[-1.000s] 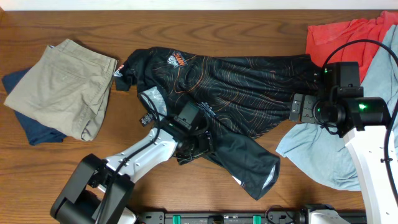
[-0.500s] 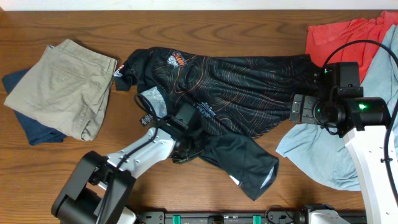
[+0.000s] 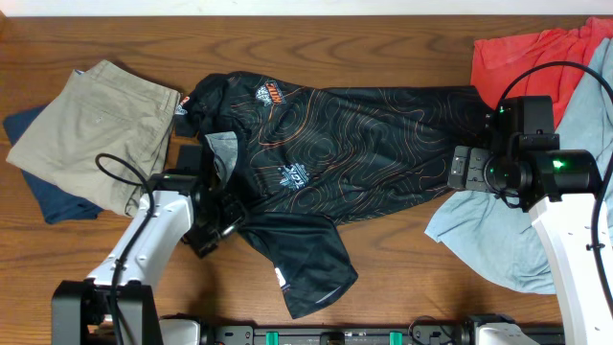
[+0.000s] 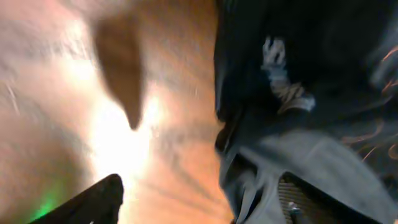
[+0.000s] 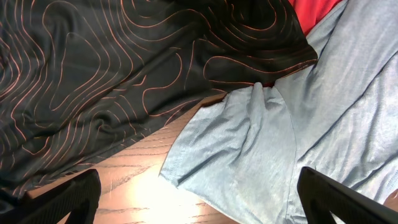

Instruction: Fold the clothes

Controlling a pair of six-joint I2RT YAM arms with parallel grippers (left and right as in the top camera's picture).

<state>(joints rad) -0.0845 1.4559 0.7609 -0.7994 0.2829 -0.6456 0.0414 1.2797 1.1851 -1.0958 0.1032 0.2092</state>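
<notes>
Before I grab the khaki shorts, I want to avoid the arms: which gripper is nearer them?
Left. The left gripper sits just right of the khaki shorts, at the black jersey's collar end; the right gripper is well away, by the jersey's other end.

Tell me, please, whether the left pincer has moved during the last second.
Yes. In the overhead view the left pincer has travelled left, away from the middle of the jersey and towards the khaki shorts.

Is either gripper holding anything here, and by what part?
Nothing is held. The left gripper is open at the black jersey's edge; the right gripper is open above its other end.
</notes>
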